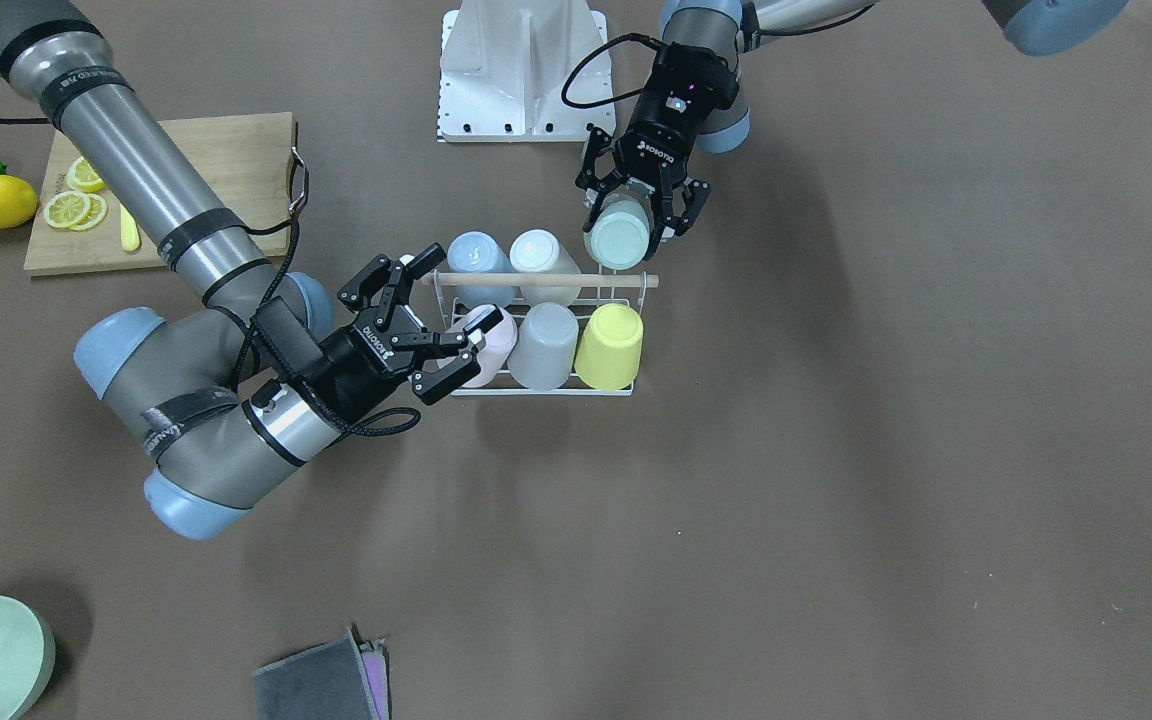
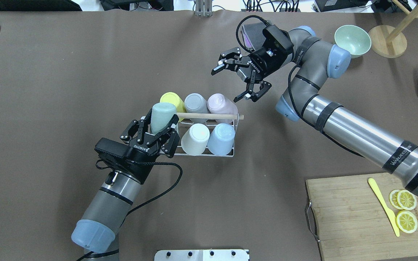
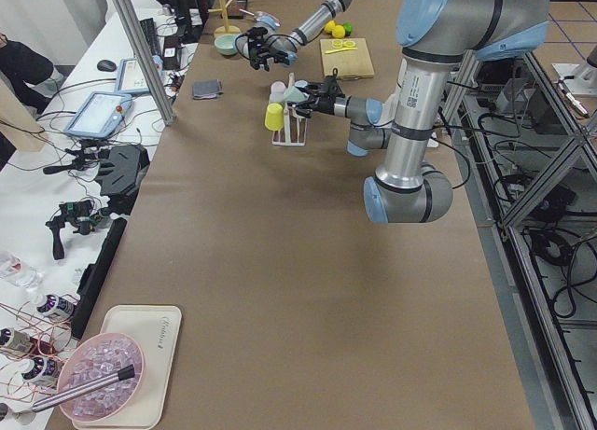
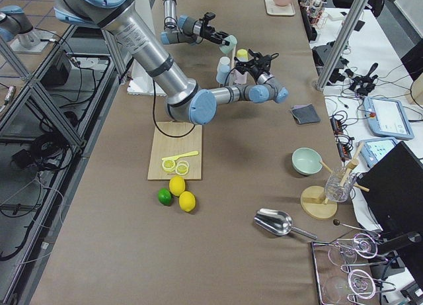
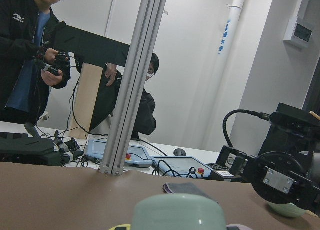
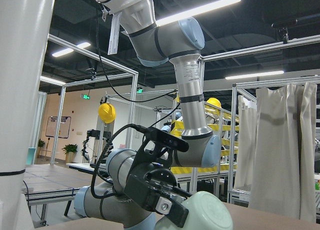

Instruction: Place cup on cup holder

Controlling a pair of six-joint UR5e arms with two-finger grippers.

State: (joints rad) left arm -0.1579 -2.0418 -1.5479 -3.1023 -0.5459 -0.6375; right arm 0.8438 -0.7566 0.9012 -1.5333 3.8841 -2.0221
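**Front-facing view:** The left gripper [image 1: 636, 222] is clasping a mint-green cup [image 1: 619, 238] by its sides. The cup is at the corner of the cup holder [image 1: 536, 391] nearest the robot, just beside one end of the wooden rod [image 1: 536, 281]. Whether it is sitting on its prong cannot be told. Five other cups are resting on the rack: a blue cup [image 1: 476, 258], a cream cup [image 1: 541, 258], a pink cup [image 1: 491, 345], a grey cup [image 1: 546, 345] and a yellow cup [image 1: 611, 345]. The right gripper [image 1: 441, 320] is hovering at the opposite end with its fingers spread wide and nothing in them.

**Overhead view:** Six cups are showing in all, in two rows of three. The right gripper is hanging clear of the pink cup.

- **Early release:** If the left fingers let go before the prong is inside the mint-green cup, the cup is likely to slide off and roll.
- **Sideways nudge:** A sideways push could catch the rod or drag the light wire rack, jolting the five parked cups.

**Side views:** The two arms are meeting over the rack, too small to judge their grip. One cutting board [image 4: 175, 149] is carrying three lemon slices. Two lemons and one lime are lying beside it, and one bowl [image 4: 307, 161] is sitting farther off.

**Wrist views:** The left camera is catching only the cup's pale base. The right camera is showing the left gripper with that cup in it.
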